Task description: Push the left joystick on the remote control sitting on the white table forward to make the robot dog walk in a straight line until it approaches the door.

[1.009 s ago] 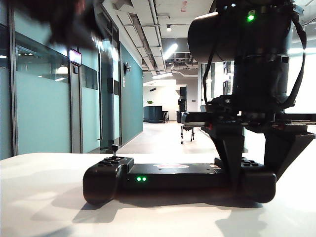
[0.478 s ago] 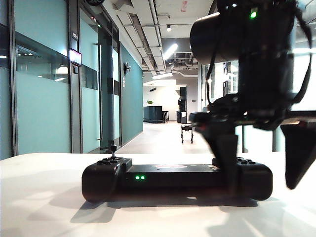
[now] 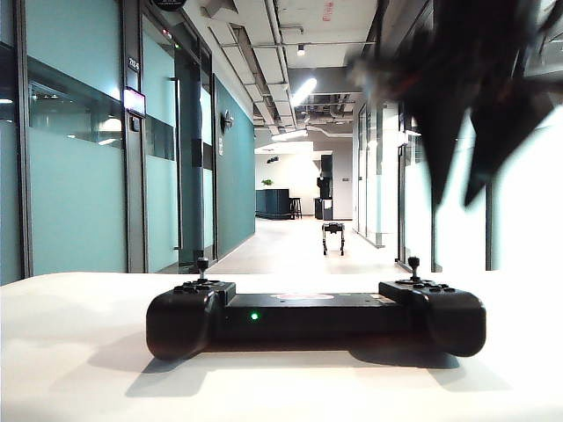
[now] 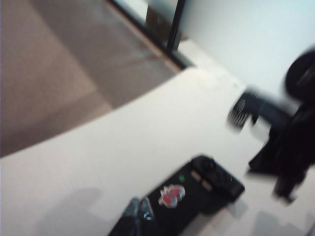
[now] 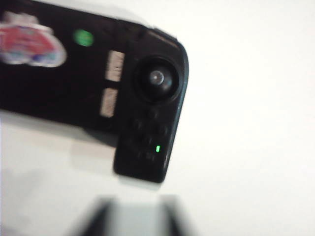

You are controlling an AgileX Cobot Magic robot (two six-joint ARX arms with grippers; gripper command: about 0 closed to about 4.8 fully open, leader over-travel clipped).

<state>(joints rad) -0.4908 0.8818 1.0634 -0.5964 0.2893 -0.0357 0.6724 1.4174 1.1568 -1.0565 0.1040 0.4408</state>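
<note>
The remote control (image 3: 315,320) lies flat on the white counter (image 3: 79,352), near its front edge and about midway across, with nothing touching it. Its left joystick (image 3: 202,265) stands upright and untouched on the left handle; the twin right joystick (image 3: 413,264) does the same on the right one. Far down the corridor, the robot dog (image 3: 333,237) stands on the floor; how near it is to any door cannot be judged.

The right end effector (image 3: 468,154) hangs blurred above the right handle, well clear of it, fingers apart and gripping nothing. The left end effector (image 4: 139,214) is raised high above the counter; it is closed.

The push looks either finished or not begun. If the dog must go further, the next move calls for a fingertip lowered onto the left joystick's cap, then a gentle tilt toward the corridor.
</note>
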